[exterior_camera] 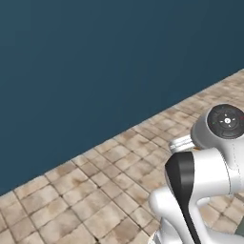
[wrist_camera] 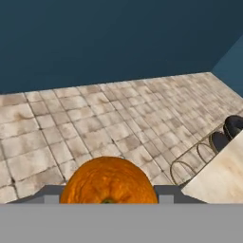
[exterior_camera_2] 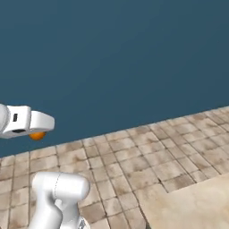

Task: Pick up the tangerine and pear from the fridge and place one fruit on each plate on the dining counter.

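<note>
1. The dark blue wall [exterior_camera: 95,57] is the largest surface, flat, matte and featureless. It meets a floor [exterior_camera: 86,200] of rough, mottled beige-brown stone tiles laid in a staggered grid.
2. The dining counter [exterior_camera_2: 192,210] shows as a pale beige marbled slab. Its near corner cuts into the lower right of the right base view, and its edge shows at the right of the hand view. Beside that edge stand stools [wrist_camera: 223,137] with dark round seats and thin wire rings.
3. The white, glossy arm carries the end effector [exterior_camera_2: 38,132] out over the floor, well apart from the counter.
4. The tangerine [wrist_camera: 108,182] is clamped in the end effector, round, bright orange, with a finely dimpled skin. It peeks out orange under the hand [exterior_camera_2: 36,134] in the right base view.
5. The step in hand appears to be the carry from fridge to counter. The next move calls for reaching a plate and lowering the fruit onto it.
</note>
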